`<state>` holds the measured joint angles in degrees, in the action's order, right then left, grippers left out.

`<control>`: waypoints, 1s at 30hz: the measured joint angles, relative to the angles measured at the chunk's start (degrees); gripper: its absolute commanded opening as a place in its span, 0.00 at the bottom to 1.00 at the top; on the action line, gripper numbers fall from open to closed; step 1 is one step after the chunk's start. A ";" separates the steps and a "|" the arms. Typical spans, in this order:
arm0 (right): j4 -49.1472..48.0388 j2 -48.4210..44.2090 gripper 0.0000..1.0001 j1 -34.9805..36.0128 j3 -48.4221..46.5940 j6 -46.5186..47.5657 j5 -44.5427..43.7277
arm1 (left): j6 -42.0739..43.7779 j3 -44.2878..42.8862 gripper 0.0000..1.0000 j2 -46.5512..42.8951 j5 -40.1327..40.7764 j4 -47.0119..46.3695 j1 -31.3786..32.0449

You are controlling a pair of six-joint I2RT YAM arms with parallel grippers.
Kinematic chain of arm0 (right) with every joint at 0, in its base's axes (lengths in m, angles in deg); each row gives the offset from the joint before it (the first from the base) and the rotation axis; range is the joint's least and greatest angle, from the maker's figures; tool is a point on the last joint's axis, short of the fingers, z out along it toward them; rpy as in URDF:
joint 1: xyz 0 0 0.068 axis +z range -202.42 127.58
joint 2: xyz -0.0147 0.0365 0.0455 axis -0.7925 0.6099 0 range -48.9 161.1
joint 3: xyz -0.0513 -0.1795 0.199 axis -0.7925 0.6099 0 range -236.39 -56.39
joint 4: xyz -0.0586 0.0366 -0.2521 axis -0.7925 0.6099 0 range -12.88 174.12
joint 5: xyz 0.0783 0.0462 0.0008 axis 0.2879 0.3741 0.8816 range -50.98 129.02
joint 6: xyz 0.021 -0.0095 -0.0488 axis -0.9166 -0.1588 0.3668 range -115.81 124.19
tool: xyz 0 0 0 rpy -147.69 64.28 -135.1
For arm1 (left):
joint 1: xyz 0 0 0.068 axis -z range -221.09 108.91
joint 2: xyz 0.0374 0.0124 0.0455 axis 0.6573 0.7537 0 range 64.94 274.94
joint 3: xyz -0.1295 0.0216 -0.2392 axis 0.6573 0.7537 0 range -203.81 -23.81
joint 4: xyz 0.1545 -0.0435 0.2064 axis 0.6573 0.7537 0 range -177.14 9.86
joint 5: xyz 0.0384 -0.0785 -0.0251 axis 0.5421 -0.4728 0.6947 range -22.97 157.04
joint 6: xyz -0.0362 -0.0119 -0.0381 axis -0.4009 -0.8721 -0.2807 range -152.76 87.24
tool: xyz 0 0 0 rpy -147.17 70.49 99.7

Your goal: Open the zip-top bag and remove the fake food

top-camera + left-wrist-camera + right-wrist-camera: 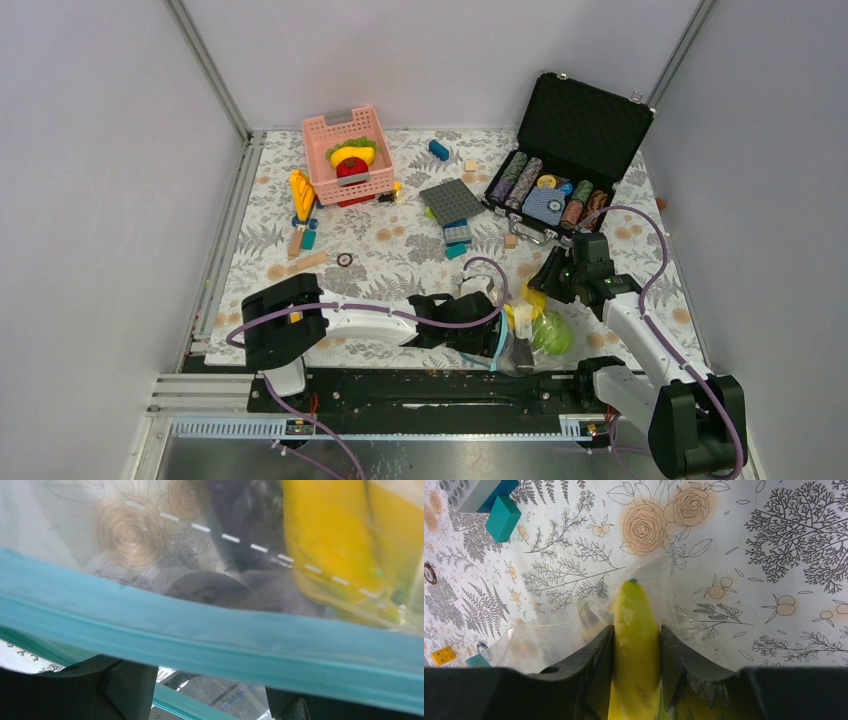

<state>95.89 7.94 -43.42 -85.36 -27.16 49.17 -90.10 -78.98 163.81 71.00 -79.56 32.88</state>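
The zip-top bag lies at the near edge of the table, between my two grippers. Its light-blue zipper strip faces my left gripper. In the left wrist view one strip runs across in front of both fingers and a second strip runs lower, between them; the left gripper stands open. Yellow fake food and a dark piece show through the plastic. My right gripper is shut on a yellow banana through the bag's plastic. A green piece lies inside the bag.
A pink basket with more toy food stands at the back left. An open black poker-chip case is at the back right. A grey baseplate and loose blocks lie mid-table. A teal block lies beyond the right gripper.
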 measured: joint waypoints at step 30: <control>0.02 0.15 0.00 0.00 0.00 0.02 -0.17 | 29.79 -14.34 0.53 -24.13 8.48 24.48 -42.07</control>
<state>95.91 8.09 -43.42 -85.36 -27.14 49.00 -60.31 -93.32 139.68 79.48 -55.08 -9.19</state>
